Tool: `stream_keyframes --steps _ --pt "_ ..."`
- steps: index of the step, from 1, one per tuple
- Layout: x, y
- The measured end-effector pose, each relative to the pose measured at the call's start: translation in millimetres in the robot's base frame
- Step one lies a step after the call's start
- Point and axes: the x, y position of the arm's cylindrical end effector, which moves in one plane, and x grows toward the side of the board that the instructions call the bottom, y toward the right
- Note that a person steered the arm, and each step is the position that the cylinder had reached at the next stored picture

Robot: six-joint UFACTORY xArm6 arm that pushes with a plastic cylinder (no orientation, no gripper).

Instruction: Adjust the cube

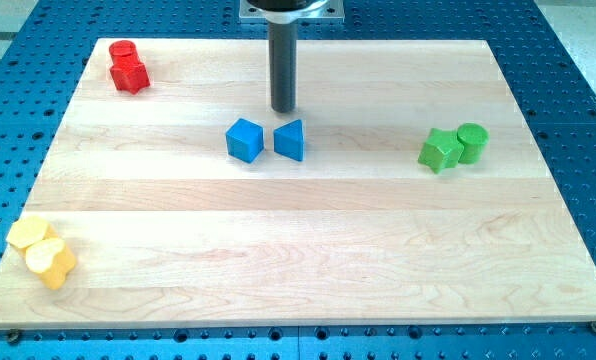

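Note:
A blue cube (244, 139) sits on the wooden board (298, 260) a little left of centre, toward the view's top. A blue wedge-shaped block (290, 139) stands just to its right, a small gap between them. My tip (283, 110) is the lower end of the dark rod that comes down from the view's top. It stands just above the blue wedge in the view and up and to the right of the cube, touching neither.
Two red blocks (129, 67) sit together at the top left corner. A green star-like block (439, 150) and a green cylinder (471, 142) touch at the right. Two yellow blocks (42, 250) sit at the bottom left edge.

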Motion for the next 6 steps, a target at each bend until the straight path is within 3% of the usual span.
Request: stream_keyframes --steps 1,3,4,5,6 --pt "33.6 -73.0" --pt "109.4 -22.3" --pt "138.7 -116.3" --pt "177.9 -34.1" --pt "152.7 29.0"
